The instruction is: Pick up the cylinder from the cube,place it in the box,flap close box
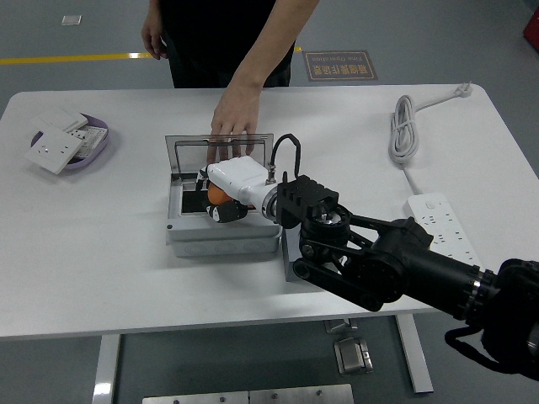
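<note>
White table, grey floor behind. Open grey box at table centre, clear lid tipped back on far side. Right hand, white-shelled, reaches over box interior, fingers closed around orange cylinder held inside box opening. Person's hand beyond box presses on lid. Purple bowl with white wall sockets far left of box; power strip and coiled cable right of box.

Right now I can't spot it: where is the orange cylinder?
In the head view the orange cylinder is at table centre, over the open grey box, held under the robot's white right hand, near the person's hand.
</note>
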### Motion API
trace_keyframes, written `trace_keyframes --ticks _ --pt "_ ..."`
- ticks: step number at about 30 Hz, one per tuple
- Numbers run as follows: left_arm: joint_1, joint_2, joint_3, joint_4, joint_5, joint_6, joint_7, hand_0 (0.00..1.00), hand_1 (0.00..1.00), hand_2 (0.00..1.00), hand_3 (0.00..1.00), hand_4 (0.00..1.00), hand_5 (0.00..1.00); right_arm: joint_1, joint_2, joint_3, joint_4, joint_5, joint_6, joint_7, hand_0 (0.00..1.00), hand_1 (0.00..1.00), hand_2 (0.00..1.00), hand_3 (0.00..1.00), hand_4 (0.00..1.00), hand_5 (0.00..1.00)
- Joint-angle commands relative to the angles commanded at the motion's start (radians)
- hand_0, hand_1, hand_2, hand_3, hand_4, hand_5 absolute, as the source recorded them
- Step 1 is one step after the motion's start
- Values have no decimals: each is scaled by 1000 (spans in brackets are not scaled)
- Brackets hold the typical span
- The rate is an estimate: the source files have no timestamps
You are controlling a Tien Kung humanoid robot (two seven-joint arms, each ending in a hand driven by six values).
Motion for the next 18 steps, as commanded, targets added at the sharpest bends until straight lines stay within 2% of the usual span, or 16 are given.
trace_keyframes --ticks 8,14,18 --pt "1 -1 3 0 -1 0 0 585 621 564 599 655 257 -7 0 15 19 61 -11 30 804 708 721 694 572 287" --pt "6 -5 7 0 -7 1 0 584 621 563 598 651 255 -3 -2 83 102 189 -16 68 805 708 722 699 608 283" --pt "10 -7 8 0 -7 2 2 584 620 563 599 648 255 14 -42 148 161 273 -4 79 804 706 721 699 614 288"
